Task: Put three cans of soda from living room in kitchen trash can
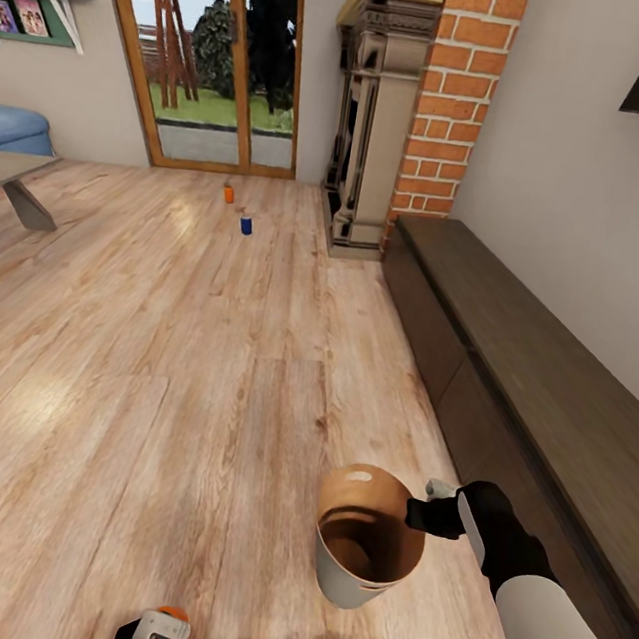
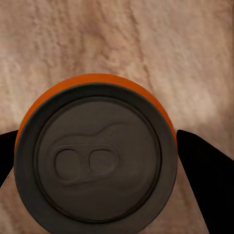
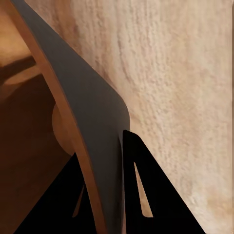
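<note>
Right gripper (image 3: pixel 109 195) astride the tash can (image 3: pixel 92 112) rim, wood floor (image 3: pixel 185 73) beyond.

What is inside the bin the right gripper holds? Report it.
The trash can shows a bare glossy brown interior and no cans, though its near inner wall is hidden. The right gripper pinches its rim.

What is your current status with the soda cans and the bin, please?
Left gripper shut on orange can. Right gripper clamped on trash can rim. Two cans on floor ahead, path open.
</note>
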Controlling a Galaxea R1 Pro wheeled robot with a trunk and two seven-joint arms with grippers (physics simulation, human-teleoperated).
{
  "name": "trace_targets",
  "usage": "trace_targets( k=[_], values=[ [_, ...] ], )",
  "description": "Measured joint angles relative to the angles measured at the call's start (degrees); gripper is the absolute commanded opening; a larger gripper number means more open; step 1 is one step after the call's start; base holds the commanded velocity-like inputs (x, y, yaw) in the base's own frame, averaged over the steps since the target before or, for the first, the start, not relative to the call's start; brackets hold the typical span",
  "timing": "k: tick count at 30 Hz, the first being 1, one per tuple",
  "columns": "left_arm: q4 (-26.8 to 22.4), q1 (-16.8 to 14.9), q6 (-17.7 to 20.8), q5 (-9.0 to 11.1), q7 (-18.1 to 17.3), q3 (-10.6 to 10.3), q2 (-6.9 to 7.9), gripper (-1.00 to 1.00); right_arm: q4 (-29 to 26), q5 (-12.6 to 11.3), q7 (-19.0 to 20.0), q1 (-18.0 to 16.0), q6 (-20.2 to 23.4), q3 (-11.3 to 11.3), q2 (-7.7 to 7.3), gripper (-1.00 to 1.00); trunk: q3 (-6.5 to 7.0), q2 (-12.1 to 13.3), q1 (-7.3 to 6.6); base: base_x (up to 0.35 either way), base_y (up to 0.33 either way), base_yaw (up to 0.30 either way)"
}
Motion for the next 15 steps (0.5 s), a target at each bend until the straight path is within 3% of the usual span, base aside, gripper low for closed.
trace_targets(
  k=[10,15],
  values=[
    [0.00,-0.03,-0.08,0.04,0.19,0.05,0.10,-1.00,0.01,-0.13,0.10,0.01,-0.03,0.57,0.68,-1.00,2.21,0.13,-0.26,0.000,0.000,0.000],
    [-1.39,-0.78,0.10,0.30,0.10,0.13,1.25,-1.00,0.01,0.11,0.05,0.00,-0.11,1.62,1.06,-1.00,3.33,0.20,-0.39,0.000,0.000,0.000]
  ],
)
